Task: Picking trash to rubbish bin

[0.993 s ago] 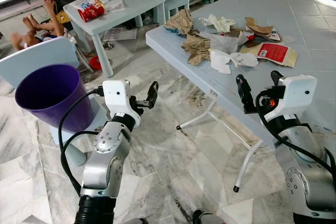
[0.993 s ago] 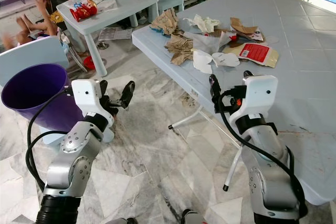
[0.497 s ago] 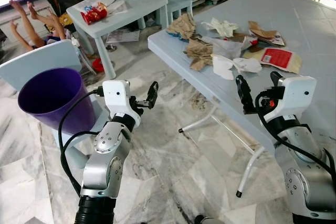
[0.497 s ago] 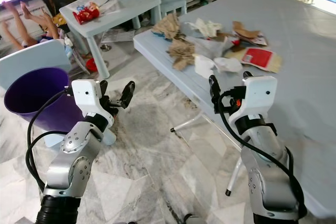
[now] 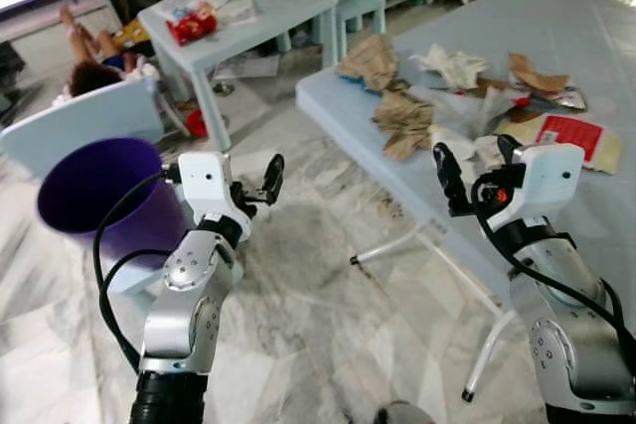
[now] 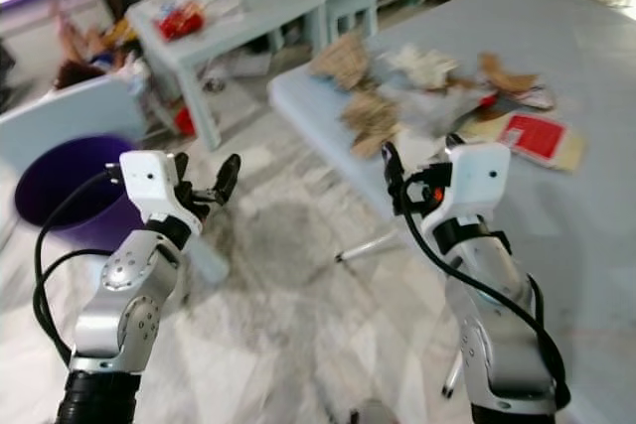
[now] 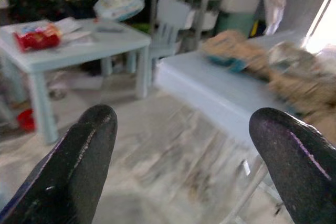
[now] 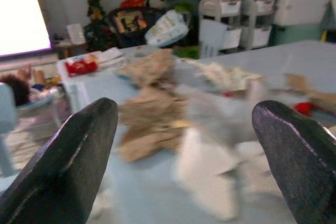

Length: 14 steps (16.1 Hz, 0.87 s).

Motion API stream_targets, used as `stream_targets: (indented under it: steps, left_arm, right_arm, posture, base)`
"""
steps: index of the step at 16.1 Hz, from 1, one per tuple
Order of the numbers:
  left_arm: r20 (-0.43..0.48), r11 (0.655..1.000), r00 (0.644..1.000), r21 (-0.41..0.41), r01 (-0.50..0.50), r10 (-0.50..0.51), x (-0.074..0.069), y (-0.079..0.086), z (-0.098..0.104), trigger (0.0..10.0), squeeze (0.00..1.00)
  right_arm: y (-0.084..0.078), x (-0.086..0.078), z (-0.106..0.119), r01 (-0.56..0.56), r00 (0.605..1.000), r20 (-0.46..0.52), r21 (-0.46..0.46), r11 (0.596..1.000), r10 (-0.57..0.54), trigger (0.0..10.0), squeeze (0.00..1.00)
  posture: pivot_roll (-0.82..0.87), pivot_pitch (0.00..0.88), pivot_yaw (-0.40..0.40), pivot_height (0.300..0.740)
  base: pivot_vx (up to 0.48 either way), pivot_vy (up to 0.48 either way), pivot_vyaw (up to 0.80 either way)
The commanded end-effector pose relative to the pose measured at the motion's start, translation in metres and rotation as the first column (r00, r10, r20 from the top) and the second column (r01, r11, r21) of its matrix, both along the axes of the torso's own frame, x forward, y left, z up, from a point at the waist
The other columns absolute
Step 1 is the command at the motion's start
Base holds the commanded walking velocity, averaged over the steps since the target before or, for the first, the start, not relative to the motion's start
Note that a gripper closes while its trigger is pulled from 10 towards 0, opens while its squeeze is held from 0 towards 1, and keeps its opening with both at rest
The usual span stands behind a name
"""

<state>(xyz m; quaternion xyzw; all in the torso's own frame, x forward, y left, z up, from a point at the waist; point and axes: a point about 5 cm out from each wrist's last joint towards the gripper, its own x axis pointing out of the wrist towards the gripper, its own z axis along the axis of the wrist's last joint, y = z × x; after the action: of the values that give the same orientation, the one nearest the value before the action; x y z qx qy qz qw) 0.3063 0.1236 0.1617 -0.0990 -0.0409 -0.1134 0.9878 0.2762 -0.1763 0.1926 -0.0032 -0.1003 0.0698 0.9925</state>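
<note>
crumpled brown paper [image 5: 402, 118] and white wrappers [image 5: 455, 64] lie heaped with a red packet [image 5: 570, 136] on the pale blue counter [image 5: 556, 22]. the purple rubbish bin [image 5: 94, 194] stands on a pale blue chair beside the left end effector [image 5: 260, 181], whose fingers are spread and empty. the right end effector [image 5: 469, 168], also spread and empty, hovers at what seems the counter's edge.
</note>
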Motion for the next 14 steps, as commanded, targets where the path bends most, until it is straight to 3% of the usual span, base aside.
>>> stream_targets:
  steps: [1, 12, 14]
  left_arm:
    - [-0.002, 1.0, 1.0, 0.013, 0.006, -0.006, -0.0018, -0.002, -0.0007, 10.0, 0.0]
    - [-0.023, 1.0, 1.0, 0.027, 0.008, -0.007, -0.0019, -0.0029, -0.0046, 10.0, 0.0]
    - [-0.04, 1.0, 0.999, 0.022, 0.001, 0.0, -0.0013, -0.0031, -0.0066, 10.0, 0.0]
  right_arm:
    - [-0.0006, -0.001, 0.0037, 0.009, 1.0, 0.015, 0.005, 1.0, -0.009, 10.0, 0.0]
    - [-0.0018, -0.0007, 0.0043, 0.018, 1.0, 0.016, 0.007, 1.0, -0.018, 10.0, 0.0]
    - [-0.0021, -0.0008, 0.0041, 0.017, 1.0, 0.011, 0.01, 1.0, -0.017, 10.0, 0.0]
  posture:
    - [-0.06, 0.161, 0.049, 0.74]
    - [-0.06, 0.163, 0.047, 0.74]
    - [-0.06, 0.163, 0.045, 0.74]
  base:
    - [0.405, 0.0, 0.0]
    - [0.416, 0.0, 0.0]
    - [0.0, 0.0, 0.0]
